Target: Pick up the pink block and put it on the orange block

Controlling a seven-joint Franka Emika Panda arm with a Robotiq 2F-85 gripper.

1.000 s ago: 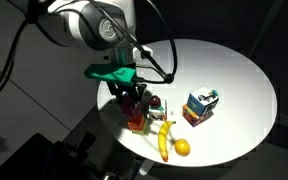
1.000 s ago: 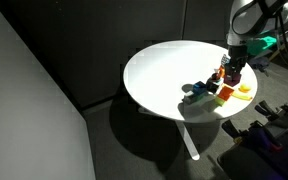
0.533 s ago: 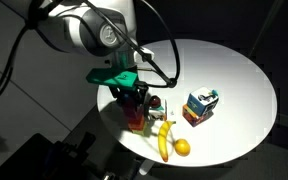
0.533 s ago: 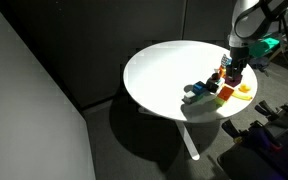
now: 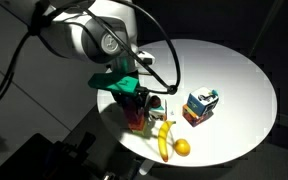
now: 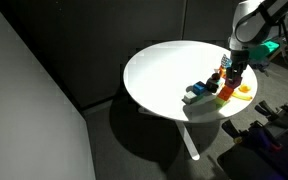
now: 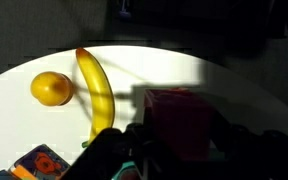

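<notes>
The Panda arm (image 5: 89,35) bends low over the near edge of a round white table (image 5: 234,70), its gripper (image 5: 134,106) pointing straight down; in the wrist view the pink block (image 7: 180,118) sits directly under the gripper (image 7: 180,152), between the two dark fingers (image 7: 112,152) that flank it on either side; shadow covers the contact points, so it cannot be told whether the pads press on the block or merely bracket it.

The block is a cube and has no long axis; in the wrist view its top face looks up at the camera and its edges run roughly square to the frame, its side faces turned towards the fingers; its colour reads as deep crimson-pink in the shade.

In an exterior view a reddish-orange cube, the orange block (image 5: 136,123), shows just below the gripper near the table's rim; whether the pink block touches it cannot be made out; in an exterior view the gripper (image 6: 229,77) hangs over the same cluster at the table's (image 6: 164,65) right side.

A banana (image 7: 94,92) lies just beside the block, its length running away from the gripper; an orange fruit (image 7: 51,88) rests near the banana's far side, apart from it; a multicoloured box (image 5: 200,106) stands further in on the table, apart from the blocks.
</notes>
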